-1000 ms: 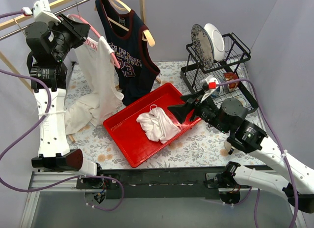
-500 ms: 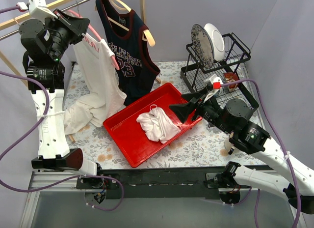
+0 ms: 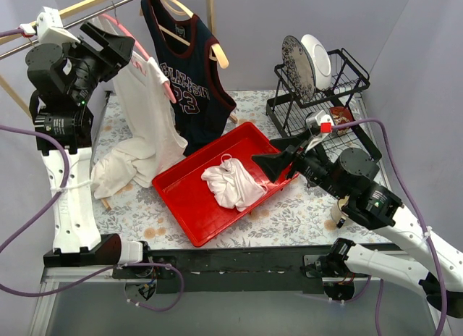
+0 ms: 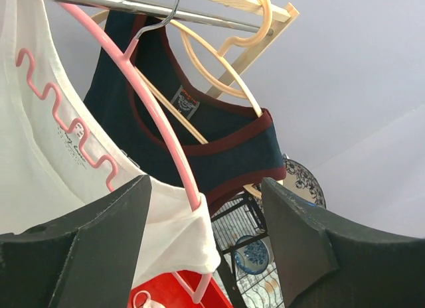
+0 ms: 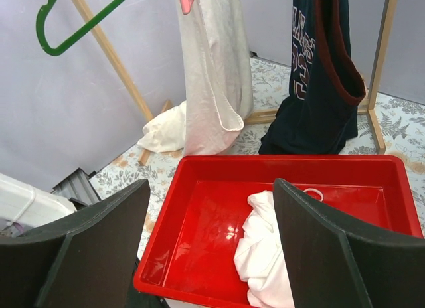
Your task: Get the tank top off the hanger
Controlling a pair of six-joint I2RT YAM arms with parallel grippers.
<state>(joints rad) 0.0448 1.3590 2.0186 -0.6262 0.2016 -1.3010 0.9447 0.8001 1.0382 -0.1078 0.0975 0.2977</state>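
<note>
Two hung tank tops (image 3: 148, 104), one tray (image 3: 189, 202)

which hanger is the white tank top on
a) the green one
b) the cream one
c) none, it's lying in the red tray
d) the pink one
d: the left wrist view shows the white tank top with its shoulder draped over the arm of the pink hanger, which is hooked on the rail.
</note>
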